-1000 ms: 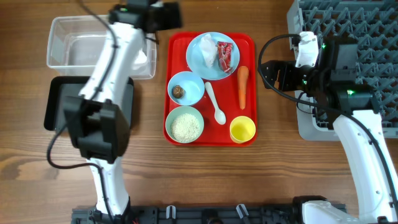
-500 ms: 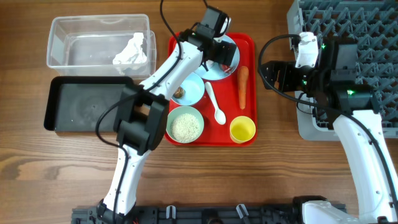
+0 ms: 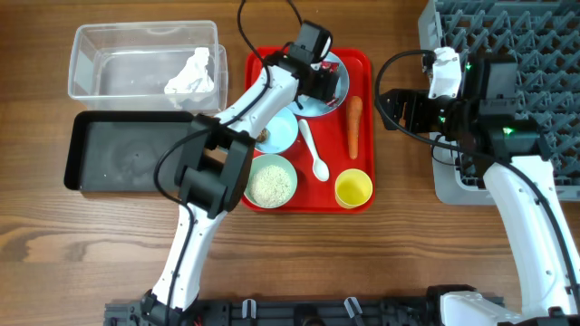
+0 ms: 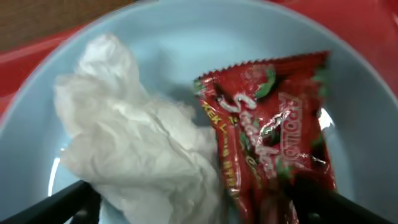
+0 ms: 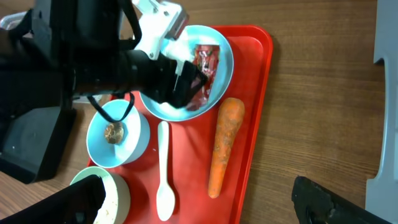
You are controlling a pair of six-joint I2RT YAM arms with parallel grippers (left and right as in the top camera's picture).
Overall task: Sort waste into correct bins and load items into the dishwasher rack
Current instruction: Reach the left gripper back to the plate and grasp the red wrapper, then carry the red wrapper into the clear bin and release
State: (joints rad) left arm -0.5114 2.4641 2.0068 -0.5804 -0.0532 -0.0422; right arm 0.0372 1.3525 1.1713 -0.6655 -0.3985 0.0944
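Note:
My left gripper (image 3: 323, 81) is open, low over the pale blue plate (image 3: 308, 108) on the red tray. In the left wrist view its fingers (image 4: 196, 208) straddle a crumpled white napkin (image 4: 134, 146) and the red wrapper (image 4: 273, 130) on the plate (image 4: 186, 37). Another napkin (image 3: 192, 72) lies in the clear tub (image 3: 100, 41). The black tray (image 3: 127, 152) is in front of it. The carrot (image 3: 353, 125), spoon (image 3: 314, 152), pale blue bowl (image 3: 281, 136) with the brown lump, mint-green bowl (image 3: 270, 181) of rice and yellow cup (image 3: 353, 188) sit on the red tray. My right gripper (image 3: 390, 107) is open and empty, right of the tray.
The grey dishwasher rack (image 3: 517, 45) fills the back right, under and behind my right arm. The flat red tray (image 3: 362, 63) lies mid-table. My left arm stretches from the front across the black tray's right end to the plate.
My left arm has swung right from over the clear tub to the plate. A napkin now shows lying in the tub. My right arm has not moved.

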